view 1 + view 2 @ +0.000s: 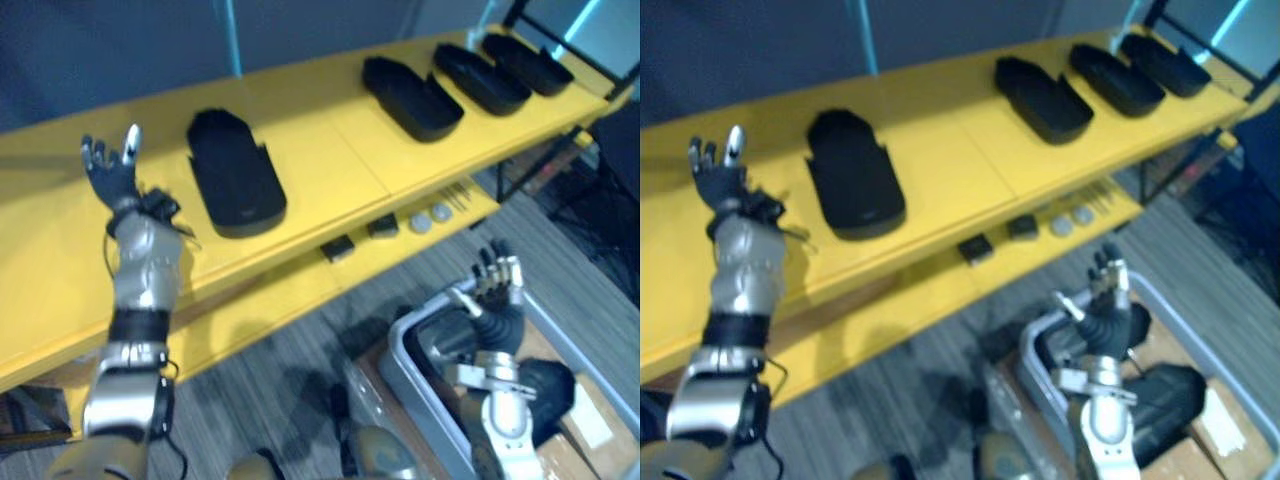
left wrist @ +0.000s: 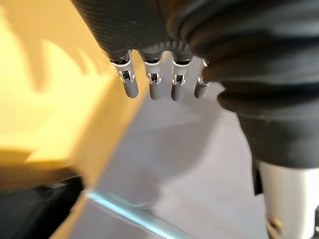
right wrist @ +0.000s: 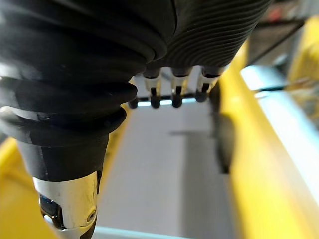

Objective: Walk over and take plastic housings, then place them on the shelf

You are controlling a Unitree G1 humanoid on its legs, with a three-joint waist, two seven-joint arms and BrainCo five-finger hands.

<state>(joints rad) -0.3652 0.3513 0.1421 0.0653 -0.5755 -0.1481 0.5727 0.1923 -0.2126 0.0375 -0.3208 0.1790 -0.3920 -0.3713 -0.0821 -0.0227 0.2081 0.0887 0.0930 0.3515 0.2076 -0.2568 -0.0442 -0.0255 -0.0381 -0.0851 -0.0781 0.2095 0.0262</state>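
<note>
Left hand (image 1: 110, 172): fingers spread, empty, above the left end of the yellow shelf (image 1: 330, 140).
Black oval plastic housings (image 1: 235, 170): four along the shelf top.
Right hand (image 1: 497, 280): fingers straight, empty, over the grey plastic bin (image 1: 400, 375).

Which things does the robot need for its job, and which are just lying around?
For the job:
- black housing and three more housings, all lying on the yellow shelf
- grey bin
- left hand, open above the shelf
- right hand, open by the bin

Just lying about, on the lower board:
- small black blocks
- silver discs
</note>
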